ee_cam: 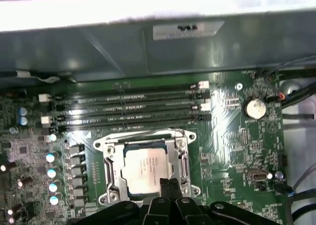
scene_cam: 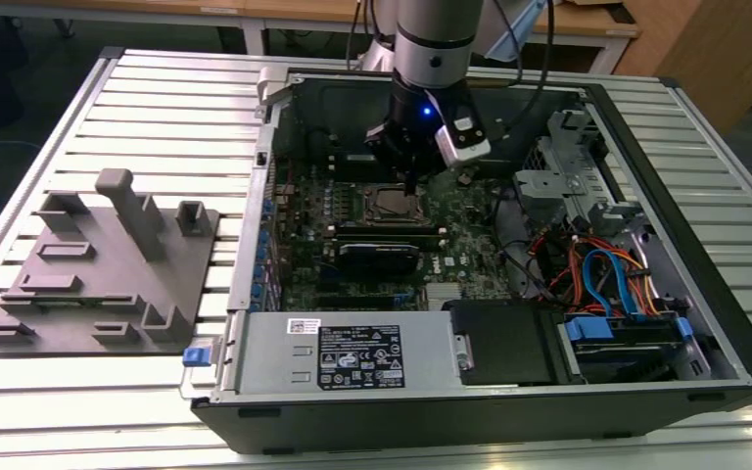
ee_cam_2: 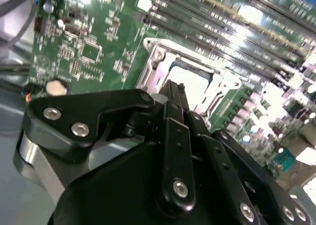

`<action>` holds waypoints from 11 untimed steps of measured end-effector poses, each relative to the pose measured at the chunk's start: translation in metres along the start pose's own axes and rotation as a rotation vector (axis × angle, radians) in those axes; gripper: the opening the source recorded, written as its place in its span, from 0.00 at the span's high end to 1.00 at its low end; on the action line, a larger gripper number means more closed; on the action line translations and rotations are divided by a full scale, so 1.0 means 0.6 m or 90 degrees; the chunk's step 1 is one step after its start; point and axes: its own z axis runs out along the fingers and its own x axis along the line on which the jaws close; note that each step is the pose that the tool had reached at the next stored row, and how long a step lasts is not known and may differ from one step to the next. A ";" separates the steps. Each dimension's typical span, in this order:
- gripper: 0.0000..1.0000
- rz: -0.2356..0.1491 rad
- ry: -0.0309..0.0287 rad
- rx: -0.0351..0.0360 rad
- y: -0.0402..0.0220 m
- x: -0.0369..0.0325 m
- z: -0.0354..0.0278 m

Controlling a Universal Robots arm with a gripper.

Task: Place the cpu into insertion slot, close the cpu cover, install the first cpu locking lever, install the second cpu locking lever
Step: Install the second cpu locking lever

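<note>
The cpu, a silver-grey square chip, lies in its socket on the green motherboard. It also shows in the exterior view as the cpu, inside the open computer case. The cpu cover, a silvery frame plate, lies flat around the chip, which shows through its window. My gripper hovers just above the socket's near edge, black fingertips pressed together with nothing between them. In the second wrist view the gripper points down at the cover. I cannot make out how the locking levers stand.
Long memory slots run beside the socket, and a coin battery sits further along the board. The case wall rises behind. A power supply and coloured cables crowd the case. A grey fixture stands on the exterior view's left.
</note>
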 end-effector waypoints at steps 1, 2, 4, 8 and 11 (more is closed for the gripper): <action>0.90 0.000 0.0007 -0.0073 -0.001 0.000 -0.001; 0.90 0.000 0.0013 -0.0135 -0.002 0.000 -0.002; 0.90 0.000 0.0015 -0.0150 -0.005 -0.001 -0.002; 0.90 0.000 0.0015 -0.0147 -0.011 -0.001 -0.002; 0.90 0.000 0.0014 -0.0143 -0.016 -0.002 -0.002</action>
